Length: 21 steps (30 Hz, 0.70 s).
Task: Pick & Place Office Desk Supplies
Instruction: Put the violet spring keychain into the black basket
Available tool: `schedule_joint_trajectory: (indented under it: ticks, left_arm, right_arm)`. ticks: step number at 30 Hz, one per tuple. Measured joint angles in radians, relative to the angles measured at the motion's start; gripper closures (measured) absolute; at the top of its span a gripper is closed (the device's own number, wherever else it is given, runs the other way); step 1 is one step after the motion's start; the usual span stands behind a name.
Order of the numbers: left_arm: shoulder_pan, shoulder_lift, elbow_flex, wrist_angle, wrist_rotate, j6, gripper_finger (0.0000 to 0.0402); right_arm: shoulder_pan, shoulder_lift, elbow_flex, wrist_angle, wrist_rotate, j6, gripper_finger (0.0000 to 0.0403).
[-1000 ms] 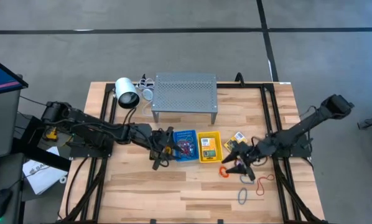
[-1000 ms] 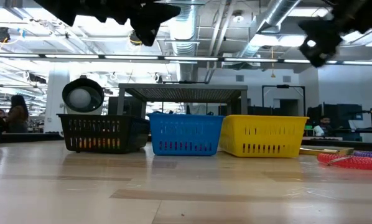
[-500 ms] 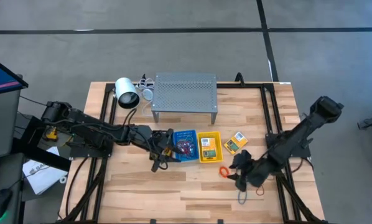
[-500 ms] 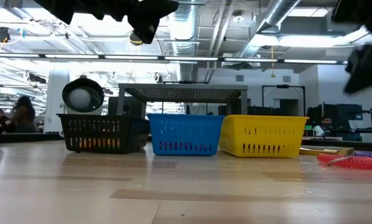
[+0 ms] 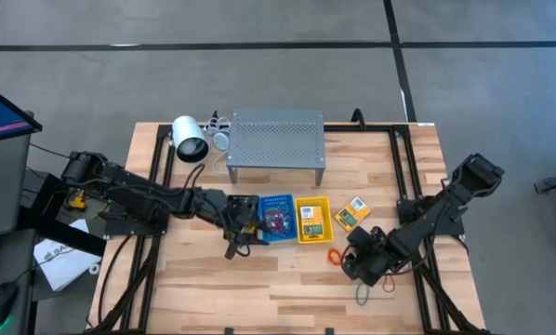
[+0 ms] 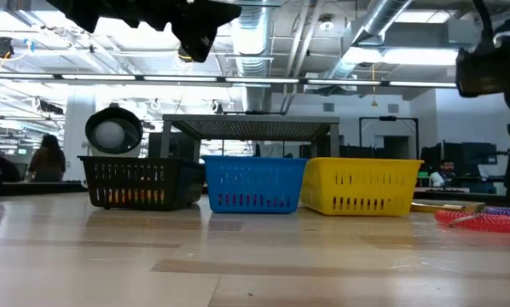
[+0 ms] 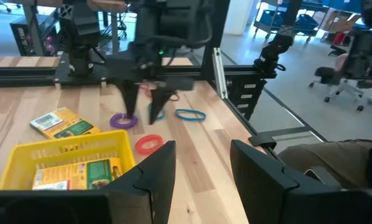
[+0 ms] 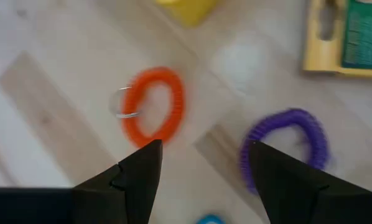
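Observation:
An orange coiled loop [image 8: 152,106] and a purple one [image 8: 287,142] lie flat on the wooden table. My right gripper [image 8: 204,167] hangs open above the bare wood between them, pointing steeply down; it also shows from afar [image 7: 142,104]. A blue loop [image 7: 190,114] lies nearby. One crayon box [image 5: 352,212] lies on the table, another [image 5: 308,219] in the yellow basket [image 5: 312,233]. My left gripper [image 7: 201,168] stays open and empty, raised over the black basket [image 6: 140,181] and pointing toward the yellow basket.
The black, blue [image 6: 253,183] and yellow baskets stand in a row mid-table. Behind them are the grey perforated shelf [image 5: 276,140] and a white cylinder [image 5: 189,138]. A thin red band [image 5: 396,273] lies near the right arm. Bare wood runs along the near edge.
My right gripper has swung toward the table's near edge and sunk. It has tipped from nearly level to steeply downward and rolled about its axis, ending above the orange and purple loops. Its fingers have stayed open. Nothing on the table has shifted.

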Motion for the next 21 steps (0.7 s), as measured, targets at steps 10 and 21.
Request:
schedule_joint_trajectory:
  ticks: [10, 21]
  left_arm:
    - [-0.036, 0.000, 0.000, 0.010, 0.000, -0.034, 0.0252]
    - [-0.040, 0.000, 0.000, 0.034, 0.000, -0.035, 0.0252]
  right_arm:
    - [-0.001, 0.000, -0.001, -0.092, -0.003, 0.060, 0.0171]
    - [-0.046, 0.033, -0.002, -0.061, -0.077, 0.018, 0.0171]
